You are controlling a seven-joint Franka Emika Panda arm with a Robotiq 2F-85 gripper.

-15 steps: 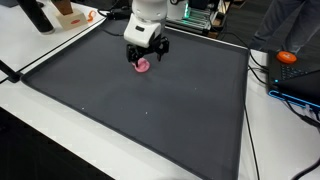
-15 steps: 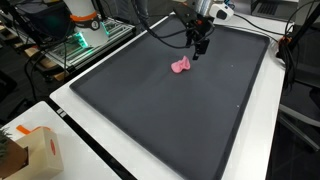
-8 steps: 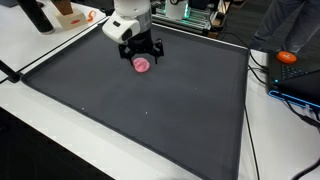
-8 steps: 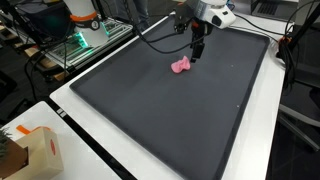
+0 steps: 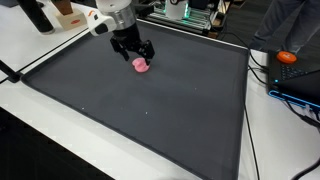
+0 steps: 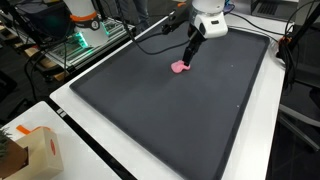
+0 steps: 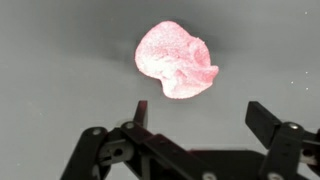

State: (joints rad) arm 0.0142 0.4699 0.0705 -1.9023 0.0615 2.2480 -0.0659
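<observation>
A small pink crumpled lump lies on the dark mat near its far side. My gripper hangs just above and beside it, tilted, jaws open and empty. In the wrist view the pink lump sits on the grey mat ahead of the gripper; both fingertips stand apart with bare mat between them and touch nothing.
A cardboard box stands on the white table beside the mat. An orange object and cables lie off the mat's edge. Electronics with green lights sit behind the mat.
The arm has swung and tilted over the pink lump, its wrist shifting sideways. The lump has stayed where it was. The jaws have remained open.
</observation>
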